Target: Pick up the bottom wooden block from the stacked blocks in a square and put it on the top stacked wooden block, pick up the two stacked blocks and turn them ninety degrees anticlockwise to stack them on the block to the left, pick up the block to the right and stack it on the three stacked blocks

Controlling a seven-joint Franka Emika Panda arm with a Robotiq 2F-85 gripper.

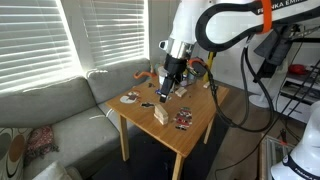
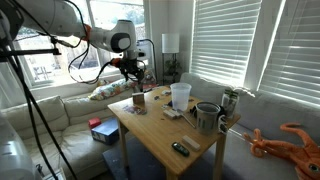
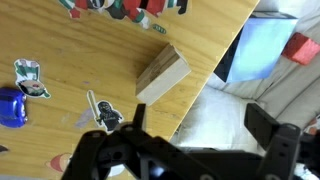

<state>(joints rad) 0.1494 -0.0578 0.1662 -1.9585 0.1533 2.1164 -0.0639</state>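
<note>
1. Gripper [image 3: 200,135] hangs over the wooden worktop [image 3: 70,45]. Jaws are spread wide w/ nothing btwn them in the wrist view.
2. The stacked blocks [image 3: 162,75] are pale tan wood and sit on the worktop close to its edge. They're ahead of the gripper, clear of both fingers, untouched. Can't tell from here how many pieces are in the pile.
3. In an exterior view the stacked blocks [image 1: 160,115] stand upright near the camera-side edge of the worktop [image 1: 205,125]. Gripper [image 1: 166,95] is above and a bit behind them, not in contact.
4. Dark red-speckled items [image 1: 184,120] lie just beside the blocks, apart from them.
5. Wrist view also shows a small blue thing [image 3: 12,108] at the left, and red/green bits [image 3: 130,8] along the top edge.
6. Off the worktop, lower down, are a blue box [image 3: 255,45] and a red object [image 3: 300,45].
7. In an exterior view the gripper [image 2: 135,72] is at the far end. A clear cup [image 2: 180,95] and a mug [image 2: 207,117] stand nearer the window side, and an orange toy octopus [image 2: 295,140] is off to the right.
</note>
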